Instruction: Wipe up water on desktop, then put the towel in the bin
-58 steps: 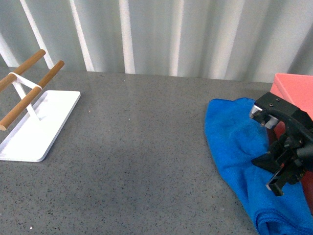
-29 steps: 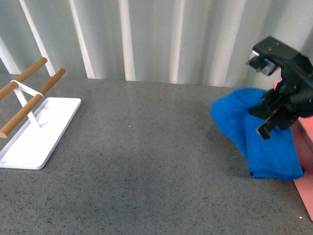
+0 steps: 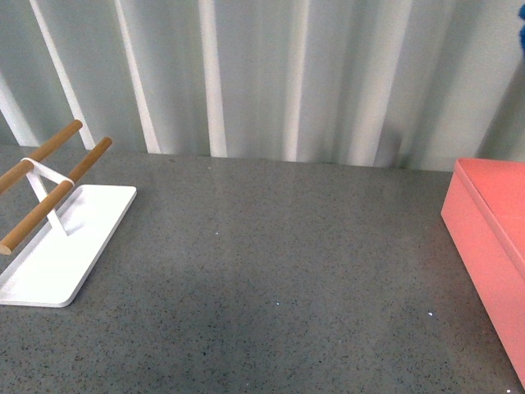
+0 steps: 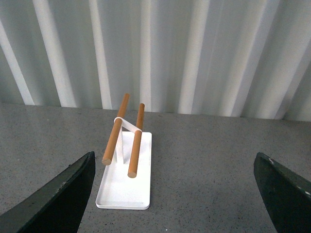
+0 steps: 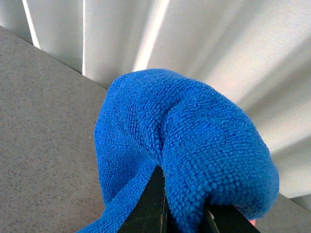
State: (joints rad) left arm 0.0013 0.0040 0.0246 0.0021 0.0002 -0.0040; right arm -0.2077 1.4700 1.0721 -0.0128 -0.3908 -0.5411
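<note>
Front view: bin (image 3: 486, 238) on desktop (image 3: 271, 271); towel (image 5: 194, 145) in right end effector (image 5: 187, 214).

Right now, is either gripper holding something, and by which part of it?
The right gripper is shut on the bright blue terry-cloth towel, pinching a bunched fold that bulges above the jaws. The left gripper is open and holds nothing.

The front view looks across the dark grey speckled counter (image 3: 271, 279) to the ribbed white wall (image 3: 328, 74). The left wrist view faces that wall too, sharing the white tray rack with wooden rods (image 4: 127, 187). The right wrist view sits tight against the royal-blue terry towel (image 5: 194, 141).
</note>
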